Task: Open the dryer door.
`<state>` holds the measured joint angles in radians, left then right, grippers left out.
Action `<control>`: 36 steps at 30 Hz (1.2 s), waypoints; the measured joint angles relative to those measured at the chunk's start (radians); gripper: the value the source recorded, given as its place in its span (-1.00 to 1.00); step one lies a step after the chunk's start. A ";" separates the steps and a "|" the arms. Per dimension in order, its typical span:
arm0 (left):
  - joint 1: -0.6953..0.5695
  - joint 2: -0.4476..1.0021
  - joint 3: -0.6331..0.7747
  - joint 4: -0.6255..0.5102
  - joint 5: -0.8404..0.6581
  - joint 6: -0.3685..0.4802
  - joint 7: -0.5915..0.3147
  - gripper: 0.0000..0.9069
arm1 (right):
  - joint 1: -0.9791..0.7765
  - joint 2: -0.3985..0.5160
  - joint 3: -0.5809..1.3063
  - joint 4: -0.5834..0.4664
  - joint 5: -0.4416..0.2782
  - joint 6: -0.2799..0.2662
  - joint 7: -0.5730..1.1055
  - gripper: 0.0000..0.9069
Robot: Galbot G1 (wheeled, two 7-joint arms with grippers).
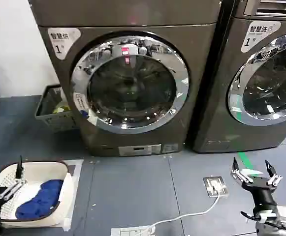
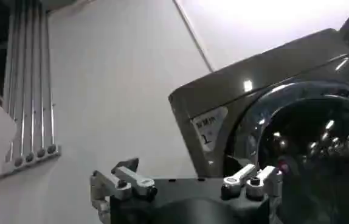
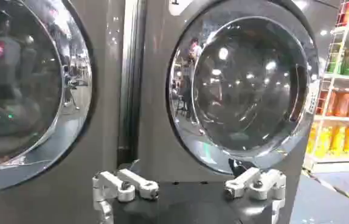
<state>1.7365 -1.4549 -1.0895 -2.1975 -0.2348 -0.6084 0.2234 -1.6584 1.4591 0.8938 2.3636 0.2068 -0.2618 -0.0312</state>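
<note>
The round dryer door (image 1: 130, 83) sits shut, flat on the dryer (image 1: 128, 19), facing us. The left gripper (image 1: 12, 184) and right gripper (image 1: 256, 172) wait low, open wide, holding nothing.

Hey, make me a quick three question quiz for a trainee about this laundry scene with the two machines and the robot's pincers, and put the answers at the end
1. True or false: the dryer door is shut against the dryer.
2. Which pincer hangs low over the floor in front of the neighbouring machine? A) left pincer B) right pincer
3. Fill in: the white laundry basket beside the left pincer holds a ____ cloth.

Key: 1 true. 2 B. 3 blue.
</note>
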 joint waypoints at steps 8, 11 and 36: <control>0.003 0.010 0.005 -0.005 -0.001 0.003 0.008 1.00 | 0.052 -0.133 -0.066 -0.041 0.085 0.000 0.016 1.00; 0.004 0.012 0.005 -0.009 0.000 0.004 0.009 1.00 | 0.082 -0.190 -0.096 -0.060 0.121 0.008 0.008 1.00; 0.013 0.012 0.019 -0.020 0.020 0.004 0.028 1.00 | 0.531 -0.600 -0.453 -0.310 0.365 0.073 -0.085 1.00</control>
<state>1.7496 -1.4433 -1.0709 -2.2177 -0.2151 -0.6040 0.2515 -1.1270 0.8593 0.4412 2.0541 0.5714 -0.1887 -0.1166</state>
